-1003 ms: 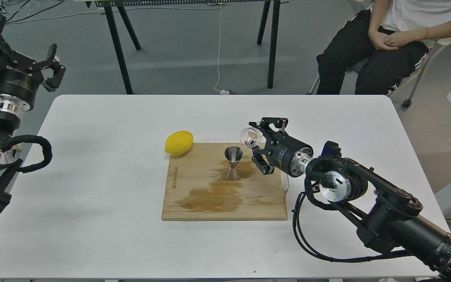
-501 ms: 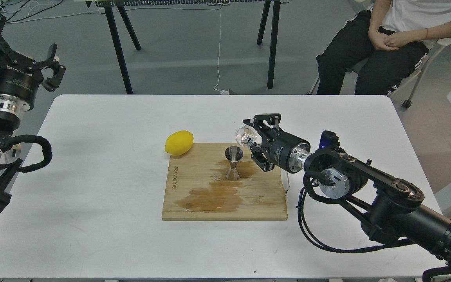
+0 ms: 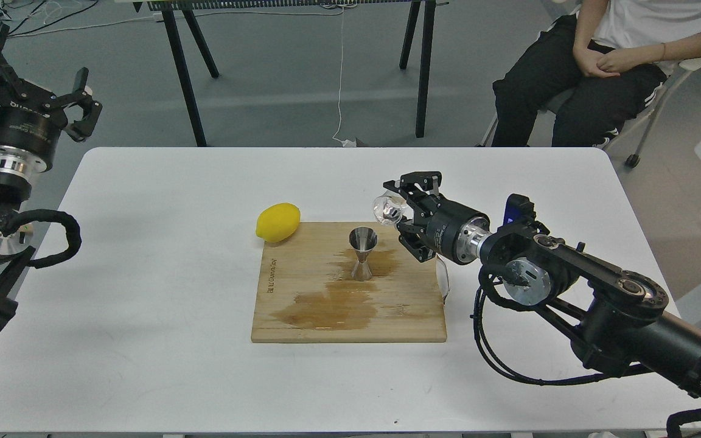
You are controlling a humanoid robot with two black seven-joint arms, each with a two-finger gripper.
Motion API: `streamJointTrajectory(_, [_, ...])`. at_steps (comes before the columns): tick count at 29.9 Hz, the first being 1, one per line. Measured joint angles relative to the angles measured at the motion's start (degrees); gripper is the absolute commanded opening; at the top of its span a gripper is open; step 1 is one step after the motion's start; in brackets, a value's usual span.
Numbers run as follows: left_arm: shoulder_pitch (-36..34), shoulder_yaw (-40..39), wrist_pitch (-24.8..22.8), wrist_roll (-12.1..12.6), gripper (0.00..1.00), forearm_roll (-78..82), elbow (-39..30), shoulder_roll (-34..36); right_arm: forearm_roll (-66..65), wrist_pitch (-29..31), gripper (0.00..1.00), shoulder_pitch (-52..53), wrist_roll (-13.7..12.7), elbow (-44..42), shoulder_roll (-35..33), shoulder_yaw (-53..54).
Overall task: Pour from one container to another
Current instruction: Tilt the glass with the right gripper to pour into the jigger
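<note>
Since half a second ago, the right gripper [image 3: 400, 214] has risen a little with the glass cup [image 3: 387, 209]. Its fingers are closed on the cup, tipped on its side, up beside the steel jigger [image 3: 362, 253]. Pouring looks almost done. The board [image 3: 302, 316] is wet. The left gripper [image 3: 80, 97] is open and empty.

On the cutting board [image 3: 302, 316] stood the jigger [image 3: 362, 253], right of centre. The lemon [image 3: 277, 222] lay at the board's far-left corner; the glass cup [image 3: 387, 208] hung above its far-right part.
</note>
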Motion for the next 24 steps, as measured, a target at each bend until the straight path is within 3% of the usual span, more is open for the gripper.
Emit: streamJointTrajectory(24, [0.1, -0.1, 0.0, 0.0, 1.00, 0.0, 0.1, 0.1, -7.6, 0.0, 0.43, 2.6, 1.1, 0.5, -0.2, -3.9])
